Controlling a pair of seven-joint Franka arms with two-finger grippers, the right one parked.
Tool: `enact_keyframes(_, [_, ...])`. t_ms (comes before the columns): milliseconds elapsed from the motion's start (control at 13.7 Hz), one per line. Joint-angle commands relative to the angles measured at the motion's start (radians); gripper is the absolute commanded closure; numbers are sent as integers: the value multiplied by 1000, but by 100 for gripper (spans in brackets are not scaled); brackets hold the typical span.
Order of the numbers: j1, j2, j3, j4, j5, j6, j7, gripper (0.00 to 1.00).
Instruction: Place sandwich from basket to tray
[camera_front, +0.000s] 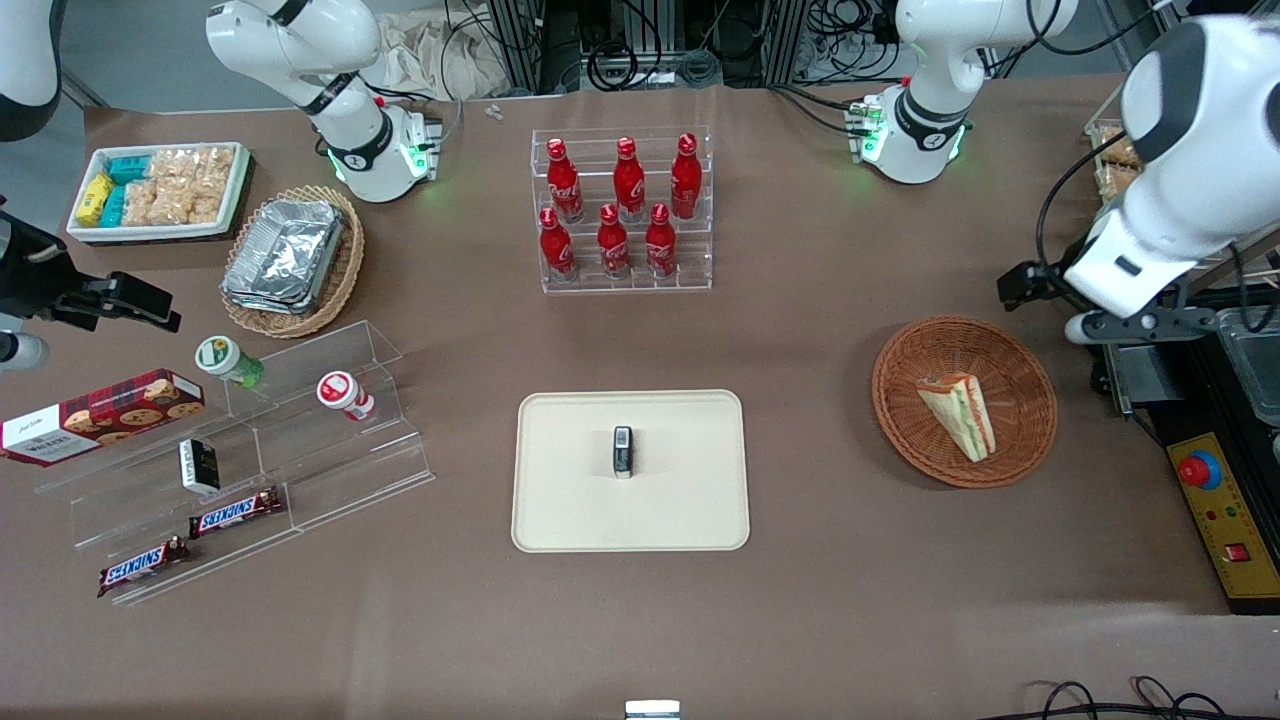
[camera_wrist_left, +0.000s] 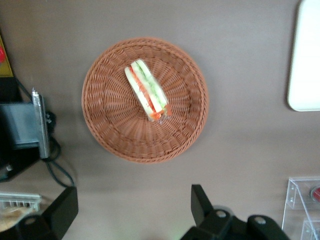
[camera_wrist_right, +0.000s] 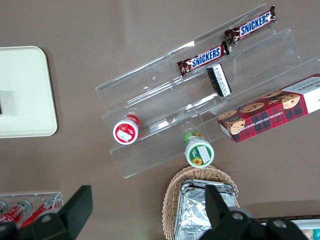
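- Sandwich (camera_front: 958, 414): I count one, a wedge lying on its side in the round reddish-brown basket (camera_front: 1020, 375), toward the working arm's end of the table (camera_front: 820, 600). On my wrist camera I see its green and red layers edge-on.
- One cream tray (camera_front: 560, 500) sits near the table's middle, well apart from the basket. A single small dark object (camera_front: 623, 451) rests on it; I cannot make out what it is.
- My hand (camera_wrist_left: 134, 210) hangs above the table beside the basket, spread wide and holding nothing. In the front view the arm covers most of it, and the wrist camera cuts both fingers (camera_wrist_left: 201, 202) off.
- Six red bottles (camera_front: 620, 205) stand in a clear rack, three on each of two steps, farther from the front camera than the tray.
- Toward the parked arm's end: two Snickers bars (camera_front: 235, 512), two small cups (camera_front: 345, 394) standing upright on a clear stepped stand, one small dark box (camera_front: 198, 466) and one cookie box (camera_front: 100, 415).
- One paler basket holds a stack of foil containers (camera_front: 285, 250); how many are stacked I cannot count.
- One white bin (camera_front: 160, 232) holds snack packets, too crowded to count.
- Only one corner of the tray shows on the wrist camera.
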Motion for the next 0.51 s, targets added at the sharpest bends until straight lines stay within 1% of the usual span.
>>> enact_keyframes(0, [11, 52, 4, 137, -63, -65, 115, 0])
enact_keyframes(146, [11, 52, 5, 117, -68, 6, 72, 0])
enact_keyframes(439, [11, 47, 4, -40, -59, 187, -121, 0])
